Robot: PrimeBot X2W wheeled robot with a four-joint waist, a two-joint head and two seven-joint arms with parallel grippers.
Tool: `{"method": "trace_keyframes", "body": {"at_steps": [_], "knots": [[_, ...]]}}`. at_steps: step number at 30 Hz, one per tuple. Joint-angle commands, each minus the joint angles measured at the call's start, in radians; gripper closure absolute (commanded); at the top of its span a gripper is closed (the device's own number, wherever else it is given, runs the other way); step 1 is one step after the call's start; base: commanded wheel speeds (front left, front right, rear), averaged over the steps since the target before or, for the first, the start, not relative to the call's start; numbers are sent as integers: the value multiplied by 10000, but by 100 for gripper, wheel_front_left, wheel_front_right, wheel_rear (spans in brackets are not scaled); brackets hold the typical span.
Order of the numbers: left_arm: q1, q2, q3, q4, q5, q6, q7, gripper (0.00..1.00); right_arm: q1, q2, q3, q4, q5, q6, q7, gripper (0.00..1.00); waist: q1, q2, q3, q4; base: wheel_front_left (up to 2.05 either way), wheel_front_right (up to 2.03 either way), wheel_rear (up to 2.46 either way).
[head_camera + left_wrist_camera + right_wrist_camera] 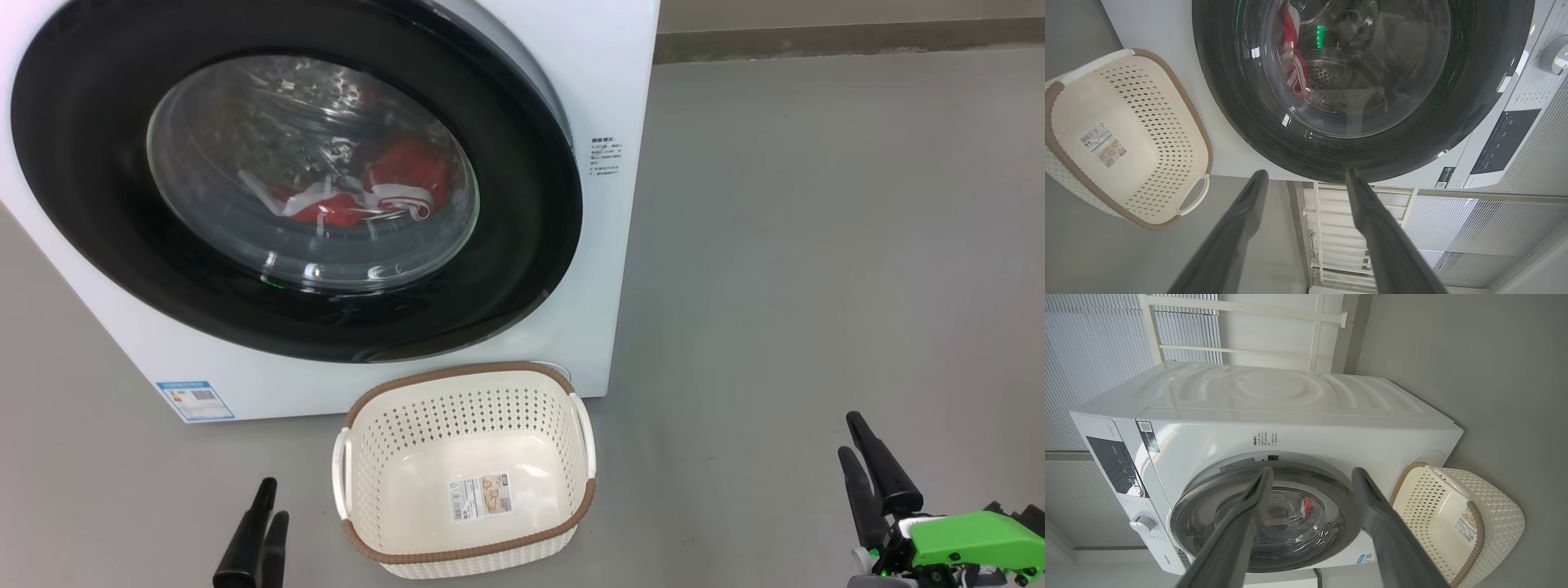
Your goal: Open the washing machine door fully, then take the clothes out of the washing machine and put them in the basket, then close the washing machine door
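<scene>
The washing machine (608, 73) stands at the upper left. The washing machine door (90, 245), black-rimmed with a glass bowl, covers its mouth. Red and white clothes (400, 175) lie inside behind the glass. The empty basket (457, 371) sits on the floor right in front of the machine. My left gripper (273, 502) is low, left of the basket, and open with nothing in it (1306, 173). My right gripper (849, 435) is far to the right, also open and empty (1312, 470). In the right wrist view, the door (1339, 526), clothes (1307, 506) and basket (1483, 535) lie ahead.
Bare grey floor (816, 245) spreads to the right of the machine up to a wall skirting (849, 37). The machine carries a blue label (194, 400) low down, plus a knob (1142, 524) and a dark control panel (1114, 465). A white rack (1339, 228) stands beside it.
</scene>
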Motion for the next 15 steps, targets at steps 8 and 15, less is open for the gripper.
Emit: {"method": "trace_keyframes", "body": {"at_steps": [8,15], "knots": [[-170,101,39,-499,621,-12,-293,0,-175,-187,205,-412,-365,1,-318,0,1,-1,17,21,0,0,0],[-123,109,92,-722,1383,-16,-501,0,-144,-285,320,-495,-938,1,-528,0,0,-1,51,30,0,0,0]]}}
